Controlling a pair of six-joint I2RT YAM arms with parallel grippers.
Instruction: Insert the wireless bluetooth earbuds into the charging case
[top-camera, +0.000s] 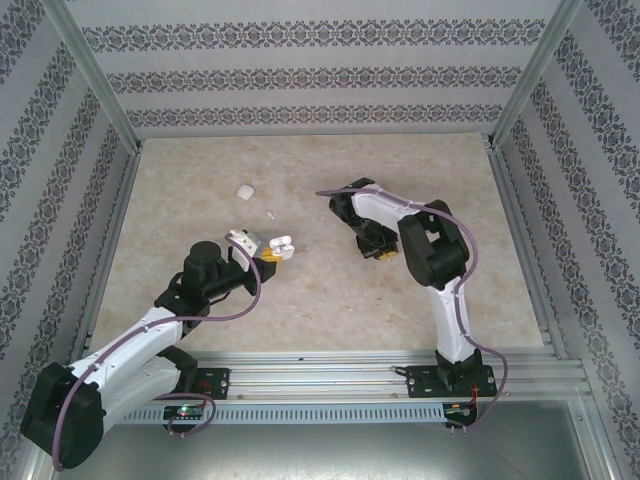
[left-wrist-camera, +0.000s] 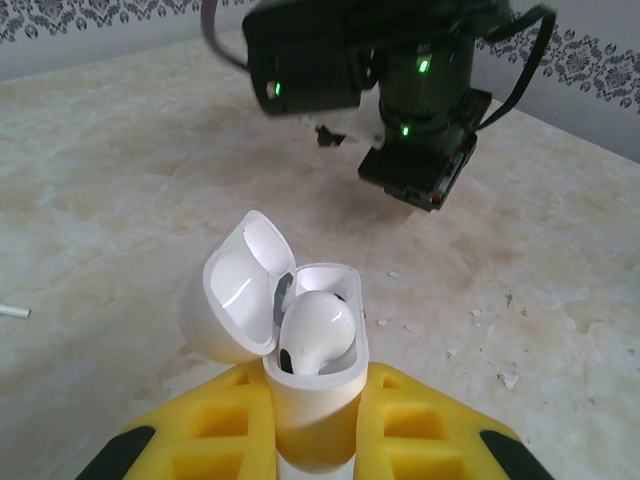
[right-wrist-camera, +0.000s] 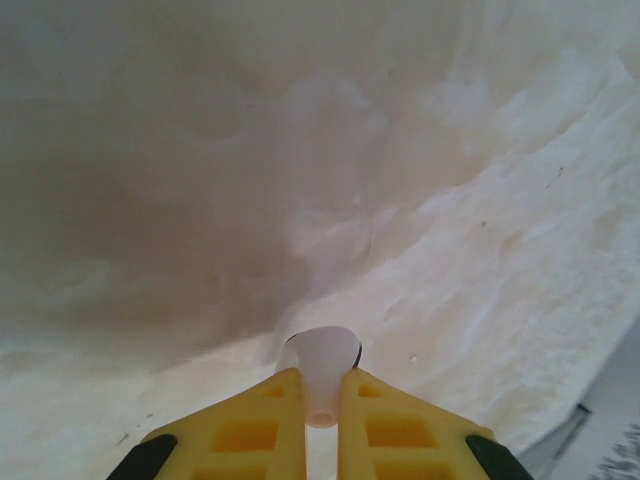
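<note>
While we are clamping the charging case (left-wrist-camera: 312, 420) between the yellow fingers (left-wrist-camera: 215, 425) of our left gripper (top-camera: 272, 250), its lid (left-wrist-camera: 235, 295) is standing hinged back to the left. One earbud (left-wrist-camera: 318, 330) is lying in the open well, its rounded head sticking up above the rim. Our right gripper (right-wrist-camera: 320, 385) is pinching a second earbud (right-wrist-camera: 322, 350), whose rounded end is poking out past the fingertips. It is hanging low over the table (top-camera: 330, 300), and we cannot tell whether it is touching. From above, a short gap of bare marbled surface is separating the two grippers near the table's middle. Both are working well away from the metal frame rails (top-camera: 400, 360) and the patterned walls (top-camera: 300, 75), so broad open table is lying beyond them at the far side and to the right. Towards the far left, a spare white case (top-camera: 243, 190) is sitting apart. A tiny white piece (top-camera: 271, 214) is lying between it and our left gripper, too small for us to identify
</note>
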